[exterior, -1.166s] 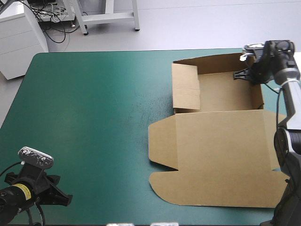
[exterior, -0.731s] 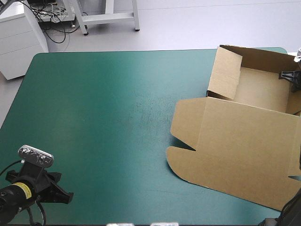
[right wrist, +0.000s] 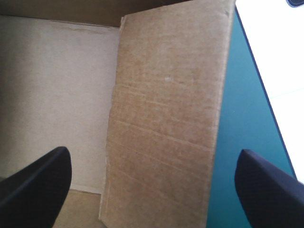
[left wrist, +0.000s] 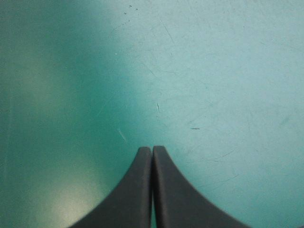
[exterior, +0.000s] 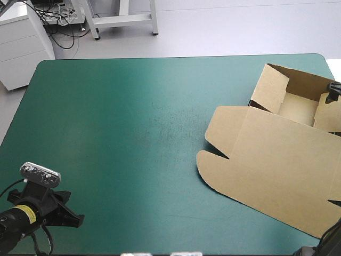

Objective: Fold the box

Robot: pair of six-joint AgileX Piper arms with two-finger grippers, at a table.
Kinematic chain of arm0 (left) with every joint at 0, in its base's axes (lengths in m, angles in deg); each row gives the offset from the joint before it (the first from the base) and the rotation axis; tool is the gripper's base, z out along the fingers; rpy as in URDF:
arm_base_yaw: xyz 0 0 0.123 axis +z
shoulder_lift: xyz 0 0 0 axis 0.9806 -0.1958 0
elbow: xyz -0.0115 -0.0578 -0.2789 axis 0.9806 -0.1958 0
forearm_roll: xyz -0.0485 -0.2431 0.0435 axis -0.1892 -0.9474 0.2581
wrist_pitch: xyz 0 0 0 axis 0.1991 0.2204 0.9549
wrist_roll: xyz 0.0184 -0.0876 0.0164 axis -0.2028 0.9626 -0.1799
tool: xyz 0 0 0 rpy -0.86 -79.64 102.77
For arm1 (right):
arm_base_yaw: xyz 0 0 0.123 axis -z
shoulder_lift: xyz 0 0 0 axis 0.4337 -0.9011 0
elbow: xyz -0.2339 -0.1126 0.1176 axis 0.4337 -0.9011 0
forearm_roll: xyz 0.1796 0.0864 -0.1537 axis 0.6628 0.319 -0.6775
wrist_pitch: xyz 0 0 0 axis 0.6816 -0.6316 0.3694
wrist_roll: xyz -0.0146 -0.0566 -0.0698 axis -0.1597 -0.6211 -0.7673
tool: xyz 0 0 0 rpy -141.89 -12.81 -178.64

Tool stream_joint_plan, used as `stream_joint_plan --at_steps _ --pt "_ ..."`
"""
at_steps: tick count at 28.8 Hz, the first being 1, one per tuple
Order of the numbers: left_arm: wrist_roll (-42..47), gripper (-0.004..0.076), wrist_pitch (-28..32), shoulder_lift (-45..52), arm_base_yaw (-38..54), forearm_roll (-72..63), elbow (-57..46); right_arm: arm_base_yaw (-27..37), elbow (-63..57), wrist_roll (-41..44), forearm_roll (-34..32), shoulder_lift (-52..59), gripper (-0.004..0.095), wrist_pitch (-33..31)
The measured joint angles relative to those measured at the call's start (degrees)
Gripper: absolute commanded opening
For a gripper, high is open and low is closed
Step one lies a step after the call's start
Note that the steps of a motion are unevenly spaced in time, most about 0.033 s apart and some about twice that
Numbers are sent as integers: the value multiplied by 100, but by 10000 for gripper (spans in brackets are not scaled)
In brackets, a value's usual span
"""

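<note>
The table (exterior: 80, 160) carries a teal-green cover (exterior: 96, 96) with rounded far corners. Near its middle lies a patch of faint dark scuffs (exterior: 173, 114). In the left wrist view the cover shows fine hairline scratches (left wrist: 164, 33) running many ways, a short pale nick (left wrist: 122, 135) and a small dark fleck (left wrist: 195, 128).

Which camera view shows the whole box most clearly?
The high view: the box lies there almost whole, tray open, lid flat. The right wrist view shows only part of the box. The left wrist view shows only the teal-green cover.
</note>
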Motion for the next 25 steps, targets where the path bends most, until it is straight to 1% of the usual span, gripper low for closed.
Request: stream_joint_plan --at_steps 1,4,6,7,8,11,16,19,22,25 --pt "0 -30 0 0 0 0 0 0 0 -37 84 33 632 -14" --pt "0 -30 0 0 0 4 0 4 0 -100 412 196 308 -26" --pt "0 -30 0 0 0 4 0 4 -46 -199 672 332 58 -26" --pt "0 -30 0 0 0 4 0 4 -106 -271 806 420 -23 -26" --pt "0 -30 2 0 0 4 0 4 -188 -357 931 510 -8 -26" --pt "0 -32 95 0 0 4 0 4 -492 -561 1225 781 -8 -26" --pt "0 -32 292 0 0 39 0 -193 -1223 -926 1504 1310 -8 -26" --pt "0 -32 400 0 0 58 0 -551 -1626 -1123 1635 1638 -8 -26" --pt "0 -32 491 0 0 60 0 -1124 -1975 -1265 1637 1977 -8 -26" --pt "0 -32 496 0 0 64 0 -1757 -2315 -1317 1475 2317 -8 40"
